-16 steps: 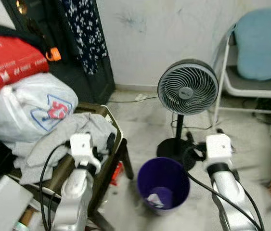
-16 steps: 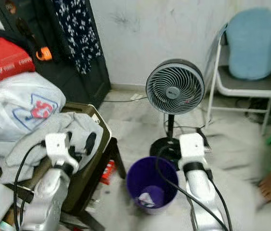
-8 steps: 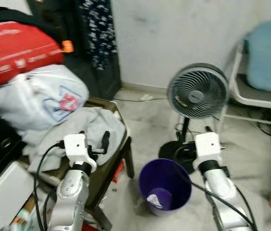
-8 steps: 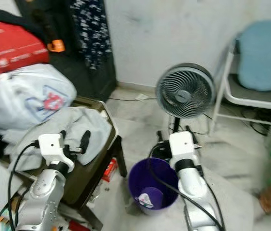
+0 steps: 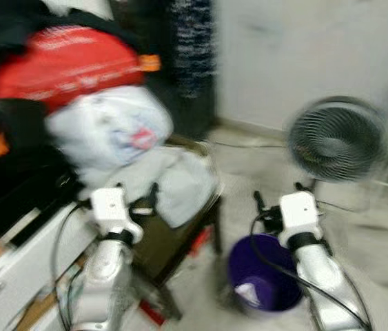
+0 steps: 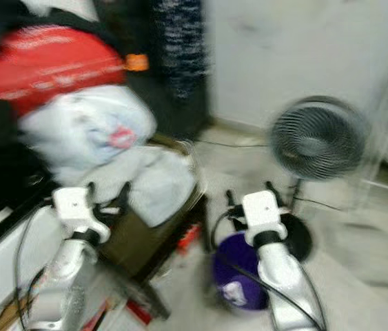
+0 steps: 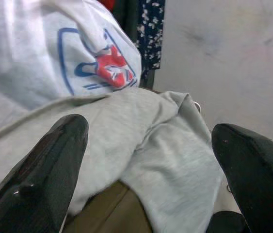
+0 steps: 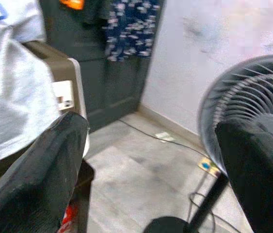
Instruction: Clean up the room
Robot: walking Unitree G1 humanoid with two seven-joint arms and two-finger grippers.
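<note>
Grey crumpled cloth (image 7: 165, 160) lies draped over the brown stool (image 5: 173, 241), dead ahead of the left gripper (image 7: 148, 160) (fingers spread wide, empty); right gripper (image 8: 151, 160), also open, faces the fan (image 8: 252, 121).

Black fingers (image 8: 39, 174) spread wide, fan (image 8: 252, 121) w/ floor cable, grey cloth (image 8: 10, 102) on brown case (image 8: 61, 60).

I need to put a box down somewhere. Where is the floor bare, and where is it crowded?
Bare floor lies between the brown table and the fan. Crowded: the table is heaped with a grey garment and a white bag; the purple bin stands beside it.
</note>
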